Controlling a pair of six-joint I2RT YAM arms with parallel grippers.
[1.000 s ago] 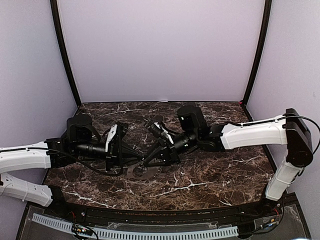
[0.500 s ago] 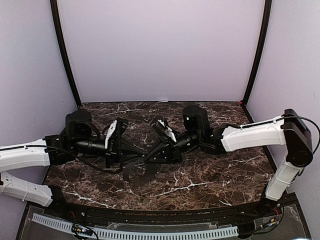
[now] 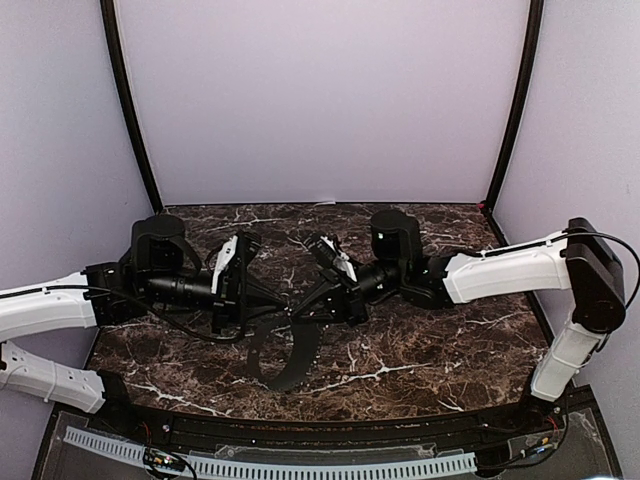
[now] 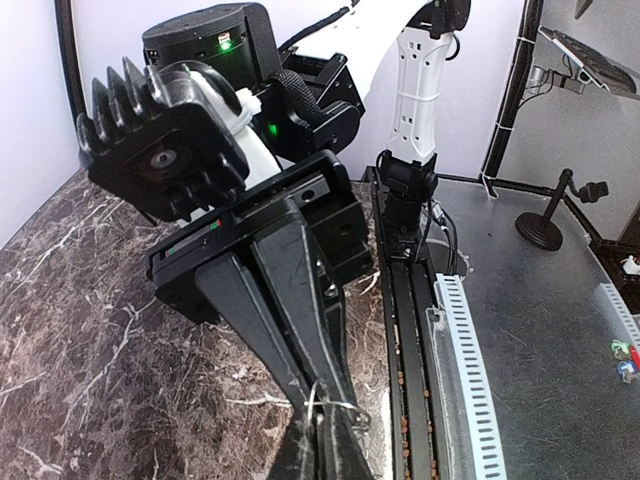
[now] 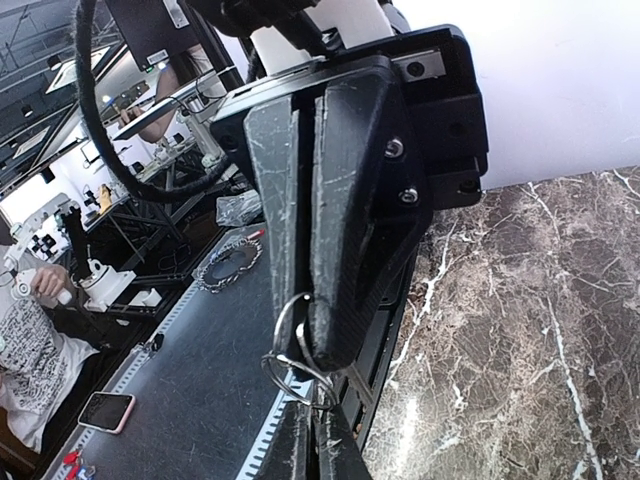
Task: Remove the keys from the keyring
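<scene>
The keyring shows as thin interlinked wire rings (image 5: 300, 350), pinched between both sets of fingertips; it also shows in the left wrist view (image 4: 335, 408). My left gripper (image 3: 285, 318) and my right gripper (image 3: 305, 312) meet tip to tip above the middle of the marble table (image 3: 430, 350), both shut on the rings. A dark loop (image 3: 290, 362) hangs below them. In the wrist views, the left gripper (image 4: 320, 455) and the right gripper (image 5: 318, 445) are at the bottom edge.
A perforated grey rail (image 3: 300, 465) runs along the table's near edge. A chain-like oval loop (image 5: 228, 265) lies on the grey surface beyond that edge. Black posts stand at the back corners against the lilac walls.
Both grippers have risen a little, still joined at the tips. The dark loop under them now hangs lower.
</scene>
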